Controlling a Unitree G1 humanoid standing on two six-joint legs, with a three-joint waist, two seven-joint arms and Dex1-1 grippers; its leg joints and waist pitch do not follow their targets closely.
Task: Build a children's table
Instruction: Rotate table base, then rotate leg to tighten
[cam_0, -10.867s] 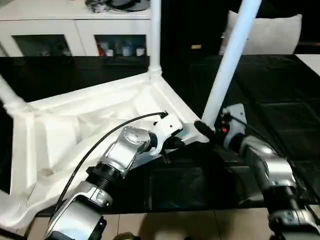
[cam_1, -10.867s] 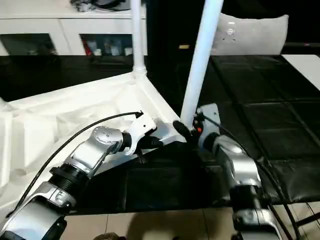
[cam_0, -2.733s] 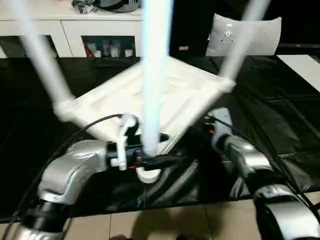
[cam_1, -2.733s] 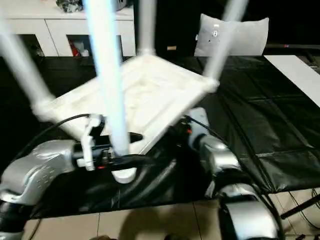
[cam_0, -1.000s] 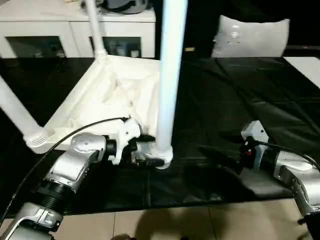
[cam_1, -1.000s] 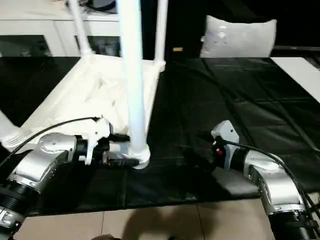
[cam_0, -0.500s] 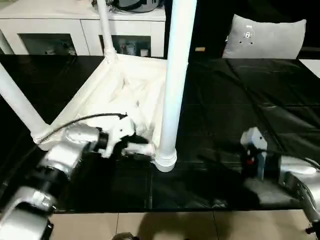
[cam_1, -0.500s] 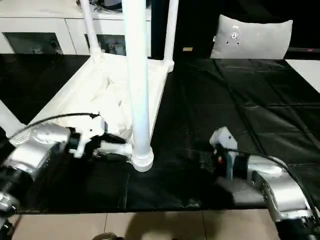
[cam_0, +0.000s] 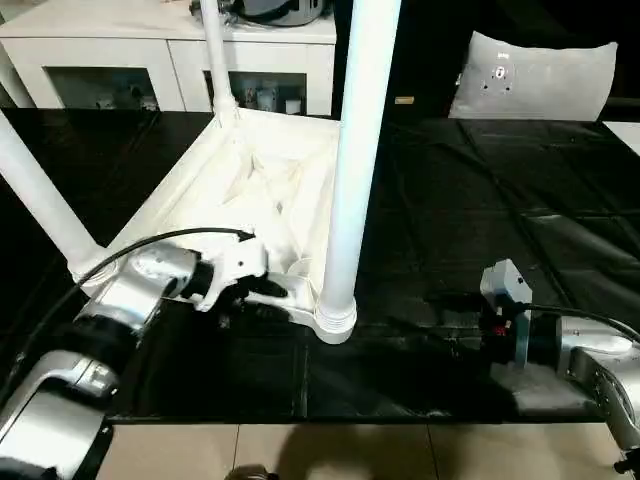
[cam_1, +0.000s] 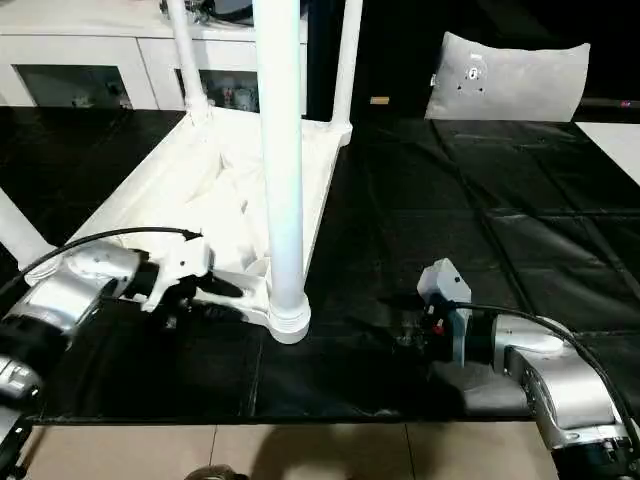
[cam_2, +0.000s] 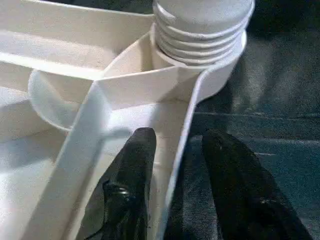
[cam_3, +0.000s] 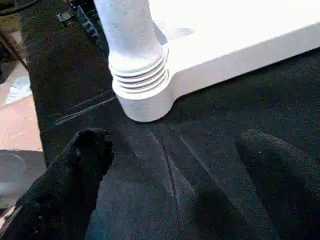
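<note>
Your tabletop (cam_0: 270, 190) lay inverted on the counter (cam_0: 480, 200), legs (cam_0: 352, 170) up; cabinet (cam_0: 130, 60) behind, pillow (cam_0: 535, 65) rear right.

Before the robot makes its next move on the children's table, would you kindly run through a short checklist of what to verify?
1. Table top lying upside down on the black work table: ok.
2. Near leg seated in its corner socket, ribbed end down in the cup: ok by the wrist views.
3. Left gripper holding the top's edge wall, one finger on each side: ok.
4. Right gripper open and apart from the socket, holding nothing: ok.
5. All four legs standing: three are seen clearly, the far right one partly; seating of the far ones: cannot tell.
</note>
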